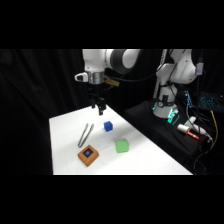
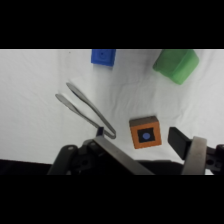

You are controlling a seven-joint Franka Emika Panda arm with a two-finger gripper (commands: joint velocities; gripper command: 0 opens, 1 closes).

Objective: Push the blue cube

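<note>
The blue cube (image 1: 108,126) rests on the white table (image 1: 65,130), right of the middle. My gripper (image 1: 99,108) hangs above the table, a little behind and to the left of the cube, without touching it. Its fingers stand apart, open, with nothing between them. In the wrist view the blue cube (image 2: 103,56) lies at the top edge, far from my gripper (image 2: 136,133), whose dark fingertips (image 2: 176,139) rise from the bottom.
Metal tongs (image 1: 85,135) (image 2: 85,107) lie left of the cube. An orange-brown block with a dark blue centre (image 1: 88,155) (image 2: 145,132) sits near the front. A light green block (image 1: 122,145) (image 2: 176,64) lies in front of the cube. Cables and equipment (image 1: 192,127) lie to the right.
</note>
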